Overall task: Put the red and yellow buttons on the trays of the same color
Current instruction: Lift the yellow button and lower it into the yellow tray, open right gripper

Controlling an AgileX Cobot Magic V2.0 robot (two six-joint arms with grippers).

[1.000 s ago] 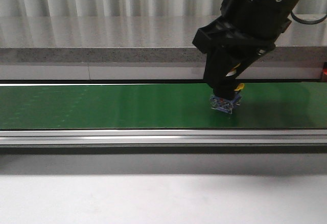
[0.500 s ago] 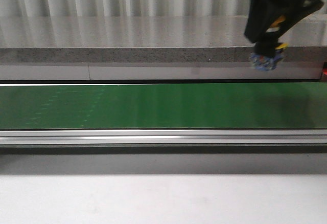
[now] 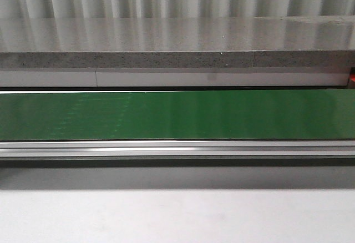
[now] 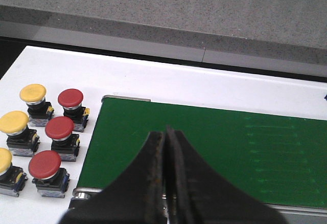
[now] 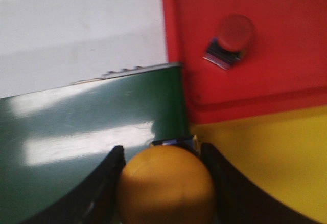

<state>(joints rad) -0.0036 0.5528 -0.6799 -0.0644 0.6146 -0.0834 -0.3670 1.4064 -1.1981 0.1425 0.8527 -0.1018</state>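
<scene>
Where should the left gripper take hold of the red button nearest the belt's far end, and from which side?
Grip the red button by its round red cap, coming from above: it stands upright, and the wide round cap would slip. The left gripper is shut and must open first.

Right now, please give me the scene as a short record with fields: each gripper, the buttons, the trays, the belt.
right gripper: shut on yellow button, near the edge of the yellow tray
left gripper: shut, holds nothing, above the green belt
red tray: one red button lies on it
waiting buttons: three red and three yellow stand on the white surface beside the belt end
front view: belt carries nothing, no arm visible
</scene>
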